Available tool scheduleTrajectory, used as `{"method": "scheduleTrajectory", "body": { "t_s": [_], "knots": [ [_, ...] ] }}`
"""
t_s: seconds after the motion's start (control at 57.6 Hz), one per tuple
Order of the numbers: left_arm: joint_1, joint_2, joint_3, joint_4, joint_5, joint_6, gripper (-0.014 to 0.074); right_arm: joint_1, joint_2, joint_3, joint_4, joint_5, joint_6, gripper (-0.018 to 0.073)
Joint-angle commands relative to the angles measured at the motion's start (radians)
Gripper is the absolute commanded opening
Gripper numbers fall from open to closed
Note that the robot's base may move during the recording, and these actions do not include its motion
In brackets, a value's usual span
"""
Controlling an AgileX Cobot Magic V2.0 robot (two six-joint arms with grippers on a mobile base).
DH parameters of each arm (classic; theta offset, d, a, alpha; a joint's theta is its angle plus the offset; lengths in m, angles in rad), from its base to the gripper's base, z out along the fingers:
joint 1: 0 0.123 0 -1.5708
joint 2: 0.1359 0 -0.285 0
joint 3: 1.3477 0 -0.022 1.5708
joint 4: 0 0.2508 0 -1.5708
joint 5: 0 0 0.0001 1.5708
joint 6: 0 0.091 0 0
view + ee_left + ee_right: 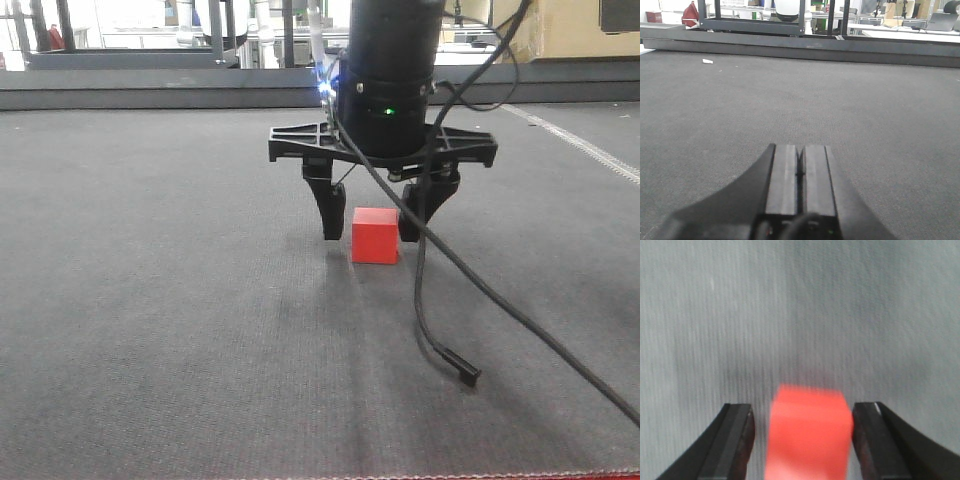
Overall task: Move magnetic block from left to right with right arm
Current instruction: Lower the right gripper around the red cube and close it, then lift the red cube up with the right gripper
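Note:
The magnetic block [375,236] is a small bright-red cube resting on the grey carpet. My right gripper [370,232] hangs straight down over it, open, with one black finger on each side. In the right wrist view the block [808,432] fills the space between the fingers of the right gripper [801,412]. The right-hand finger [867,430] sits right at the block's side, and a narrow gap shows at the left-hand finger [737,432]. My left gripper [800,150] hovers well above bare carpet, shut with nothing between its pads. It does not show in the front view.
A black cable [450,300] droops from the right arm to the carpet just right of the block, its loose plug [465,375] nearer the camera. A dark raised ledge [150,95] bounds the far side. A small white scrap [707,61] lies far left.

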Motion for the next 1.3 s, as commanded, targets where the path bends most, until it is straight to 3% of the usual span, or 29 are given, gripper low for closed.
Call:
{"method": "scheduleTrajectory", "body": {
  "t_s": [0.0,0.243,0.451,0.59,0.885,1.093,1.284],
  "knots": [
    [-0.001,-0.014,0.008,-0.005,-0.084,-0.006,-0.0126,-0.011,-0.045,-0.034,-0.025,-0.040,0.000,0.0499],
    [-0.001,-0.014,0.008,-0.005,-0.084,-0.006,-0.0126,-0.024,-0.060,-0.035,-0.025,-0.028,-0.026,0.0224],
    [-0.001,-0.014,0.008,-0.005,-0.084,-0.006,-0.0126,-0.069,-0.162,-0.032,-0.024,-0.008,-0.151,0.0220],
    [-0.001,-0.014,0.008,-0.005,-0.084,-0.006,-0.0126,-0.121,-0.276,-0.003,-0.024,0.015,-0.302,0.0220],
    [-0.001,-0.014,0.008,-0.005,-0.084,-0.006,-0.0126,-0.292,-0.618,0.321,-0.002,-0.068,-0.583,0.0220],
    [-0.001,-0.014,0.008,-0.005,-0.084,-0.006,-0.0126,-0.381,-0.900,0.611,-0.002,-0.198,-0.653,0.0220],
    [-0.001,-0.014,0.008,-0.005,-0.084,-0.006,-0.0126,-0.383,-1.162,0.830,0.021,-0.279,-0.653,0.0220]
  ]
}}
